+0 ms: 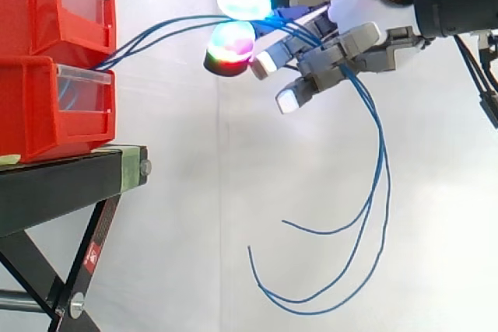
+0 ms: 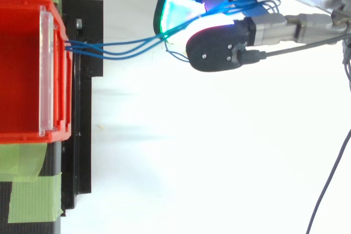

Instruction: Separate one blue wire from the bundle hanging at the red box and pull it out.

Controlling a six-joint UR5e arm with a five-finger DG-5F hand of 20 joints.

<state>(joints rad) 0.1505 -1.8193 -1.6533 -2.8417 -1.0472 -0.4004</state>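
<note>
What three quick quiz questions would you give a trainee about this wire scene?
1. True or false: the blue wires lie clear of the robot hand.
2. Where do the wires start? A: the red bins; B: a floor spool; C: a ceiling hook.
3. Fill in: the wires' loose ends hang ___ the robot hand.
Key: 1 false, it pinches them; 2 A; 3 below.

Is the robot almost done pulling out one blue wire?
Not yet. Done: the hand is at the blue wires. In hand: it pinches several together, stretched from the red bins, their ends hanging loose. Left: separate a single wire and pull it out.
</note>
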